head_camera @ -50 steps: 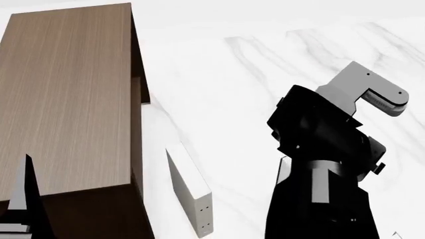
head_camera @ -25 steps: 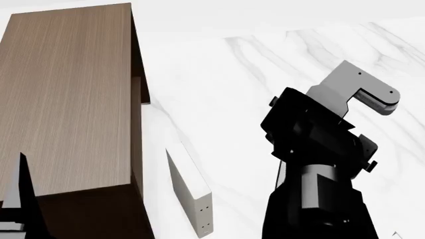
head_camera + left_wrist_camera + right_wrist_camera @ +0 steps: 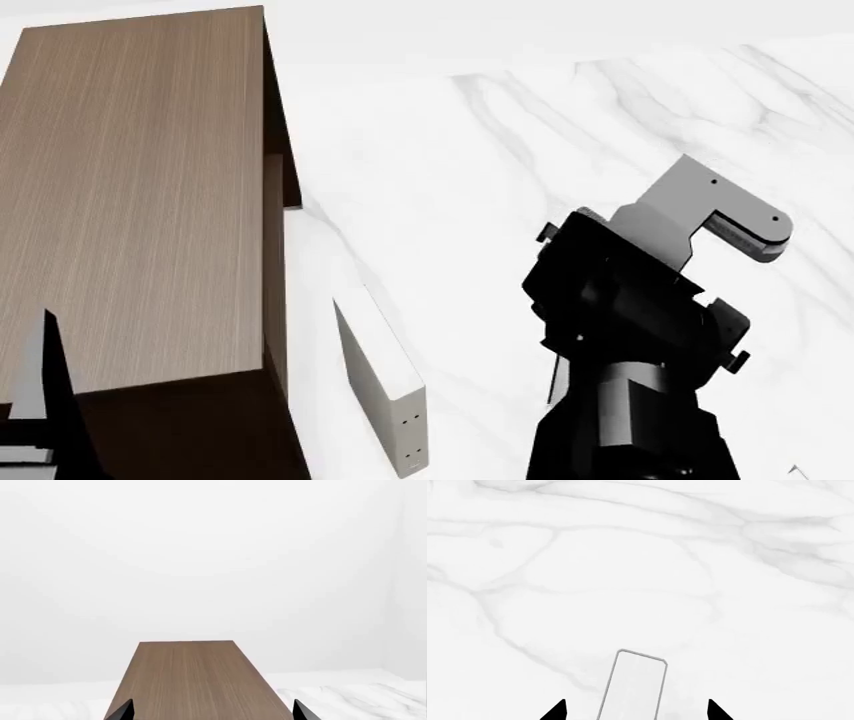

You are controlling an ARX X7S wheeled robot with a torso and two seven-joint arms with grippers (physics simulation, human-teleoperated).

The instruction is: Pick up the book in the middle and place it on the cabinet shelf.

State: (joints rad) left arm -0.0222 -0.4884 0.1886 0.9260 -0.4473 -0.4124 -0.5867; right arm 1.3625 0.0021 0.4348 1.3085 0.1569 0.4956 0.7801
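The grey book (image 3: 701, 212) stands below my right gripper (image 3: 627, 330), on the white marble surface and to the right of the cabinet. In the right wrist view it shows edge-on as a pale rounded slab (image 3: 634, 685) between the two black fingertips of my right gripper (image 3: 635, 711), which is open. The dark-brown cabinet with its flat lighter top (image 3: 134, 200) stands at the left. My left gripper (image 3: 212, 715) is open and empty over the near end of the cabinet top (image 3: 193, 680); one of its fingers (image 3: 51, 400) shows at the lower left.
A pale off-white book with small dots on its spine (image 3: 378, 385) stands upright just right of the cabinet's near corner. White marble surface (image 3: 534, 130) spreads behind and to the right. A white wall fills the left wrist view.
My right arm has moved lower and a little leftward in the head view. The left gripper and the pale book have stayed put.
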